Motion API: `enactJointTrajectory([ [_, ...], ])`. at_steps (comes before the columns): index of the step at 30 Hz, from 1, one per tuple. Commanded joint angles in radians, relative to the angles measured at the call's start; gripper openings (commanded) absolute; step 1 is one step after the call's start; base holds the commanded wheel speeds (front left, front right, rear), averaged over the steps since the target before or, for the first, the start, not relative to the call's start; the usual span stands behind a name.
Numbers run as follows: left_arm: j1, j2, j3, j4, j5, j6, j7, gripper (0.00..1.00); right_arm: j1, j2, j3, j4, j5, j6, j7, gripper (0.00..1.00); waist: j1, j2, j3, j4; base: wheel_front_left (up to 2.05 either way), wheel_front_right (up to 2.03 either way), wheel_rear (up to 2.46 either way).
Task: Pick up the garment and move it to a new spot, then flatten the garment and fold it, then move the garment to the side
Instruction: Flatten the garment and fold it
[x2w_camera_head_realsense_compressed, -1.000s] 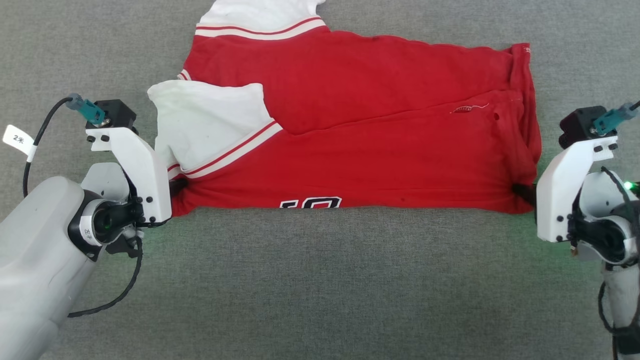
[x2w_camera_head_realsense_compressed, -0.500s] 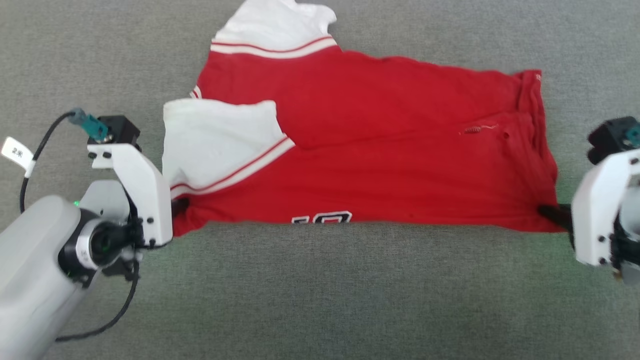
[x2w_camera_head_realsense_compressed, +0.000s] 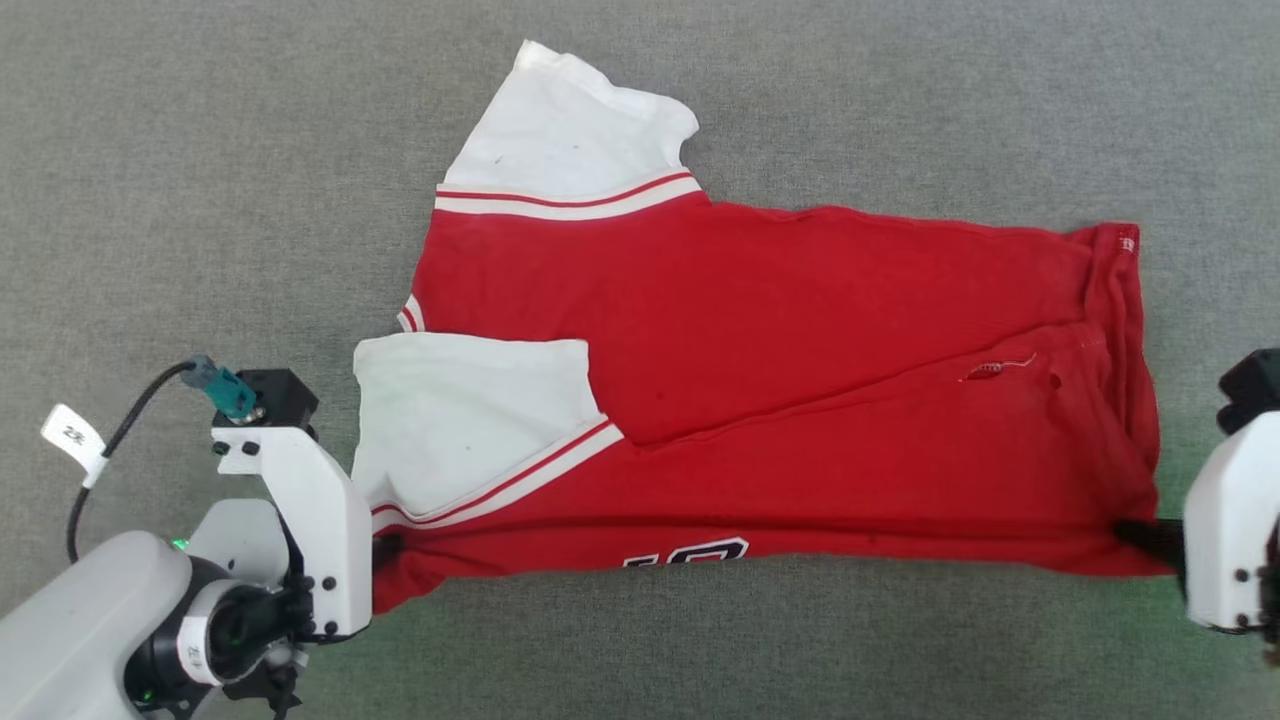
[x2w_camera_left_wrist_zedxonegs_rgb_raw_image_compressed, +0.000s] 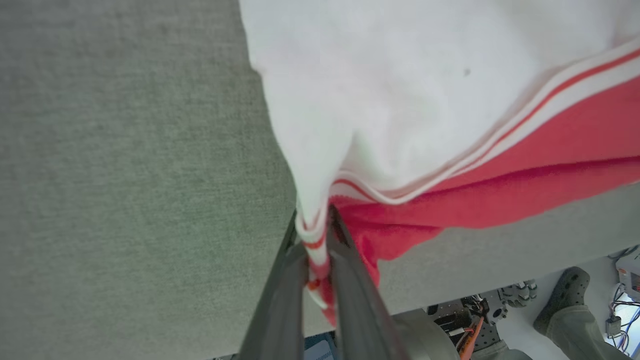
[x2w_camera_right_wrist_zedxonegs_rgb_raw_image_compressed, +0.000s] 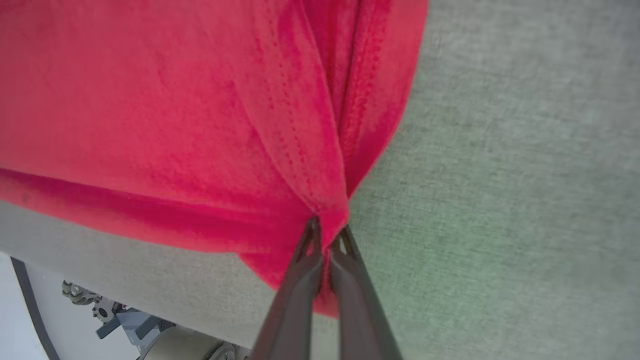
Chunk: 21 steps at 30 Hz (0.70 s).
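Observation:
The garment (x2w_camera_head_realsense_compressed: 780, 380), a red jersey with white, red-striped sleeves, lies folded lengthwise on the grey fabric surface (x2w_camera_head_realsense_compressed: 200, 150). Part of its black-and-white lettering peeks out at the near fold. My left gripper (x2w_camera_head_realsense_compressed: 385, 550) is shut on the near left corner, by the folded-over white sleeve (x2w_camera_head_realsense_compressed: 460, 420). In the left wrist view the fingers (x2w_camera_left_wrist_zedxonegs_rgb_raw_image_compressed: 345, 260) pinch striped white and red cloth (x2w_camera_left_wrist_zedxonegs_rgb_raw_image_compressed: 425, 125). My right gripper (x2w_camera_head_realsense_compressed: 1140, 535) is shut on the near right corner at the hem. The right wrist view has red fabric (x2w_camera_right_wrist_zedxonegs_rgb_raw_image_compressed: 200, 115) bunched between the shut gripper (x2w_camera_right_wrist_zedxonegs_rgb_raw_image_compressed: 325, 240).
The grey surface's near edge (x2w_camera_left_wrist_zedxonegs_rgb_raw_image_compressed: 500, 260) runs close below the garment in both wrist views. Beneath it are the robot's base (x2w_camera_right_wrist_zedxonegs_rgb_raw_image_compressed: 165, 340) and a person's shoe (x2w_camera_left_wrist_zedxonegs_rgb_raw_image_compressed: 560, 300) on the pale floor.
My grippers have pulled the garment nearer, so it sits lower in the head view and the far sleeve shows in full. Both grippers keep their grip on the garment's near corners, which now sag slightly between them.

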Motion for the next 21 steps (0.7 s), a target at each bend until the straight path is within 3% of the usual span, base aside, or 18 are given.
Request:
enactJointTrajectory([
  [1,0.012,-0.009,-0.005,0.021,0.011,0.001,-0.011,0.42,0.005,0.023,0.000,0.025,-0.015,0.000,-0.019,0.00,0.0000,0.0000,0.004,-0.001,0.00,0.00,0.00],
  [2,0.011,-0.017,-0.006,0.034,0.011,-0.005,-0.016,0.66,0.001,0.033,0.006,0.042,-0.024,0.000,-0.026,0.02,0.0000,0.0000,0.006,-0.002,0.00,0.00,0.00],
  [3,0.007,-0.021,-0.008,0.048,0.015,-0.006,-0.019,1.00,-0.002,0.045,0.012,0.057,-0.031,0.000,-0.035,0.20,0.0000,0.0000,0.007,-0.004,0.00,0.00,0.00],
  [4,0.000,-0.024,-0.009,0.060,0.018,-0.008,-0.021,1.00,-0.010,0.055,0.017,0.068,-0.038,0.000,-0.049,0.44,0.0000,0.0000,0.009,-0.006,0.00,0.00,0.00],
  [5,-0.008,-0.027,-0.007,0.070,0.019,-0.010,-0.018,1.00,-0.018,0.063,0.019,0.080,-0.038,0.000,-0.062,1.00,0.0000,0.0000,0.010,-0.007,0.00,0.00,0.00],
  [9,-0.045,-0.004,0.017,0.061,0.026,-0.010,-0.013,1.00,-0.036,0.076,0.021,0.094,-0.022,0.000,-0.098,1.00,0.0000,0.0000,0.011,-0.017,0.00,0.00,0.00],
  [16,-0.135,0.082,0.084,-0.015,0.038,0.038,0.019,1.00,-0.065,0.093,0.012,0.004,-0.016,0.000,-0.236,1.00,0.0000,0.0000,0.014,-0.060,0.00,0.00,0.00],
  [21,-0.222,0.107,0.116,-0.015,0.056,0.011,0.030,1.00,-0.096,0.117,0.018,-0.045,-0.019,0.000,-0.385,1.00,0.0000,0.0000,0.027,-0.107,0.00,0.00,0.00],
])
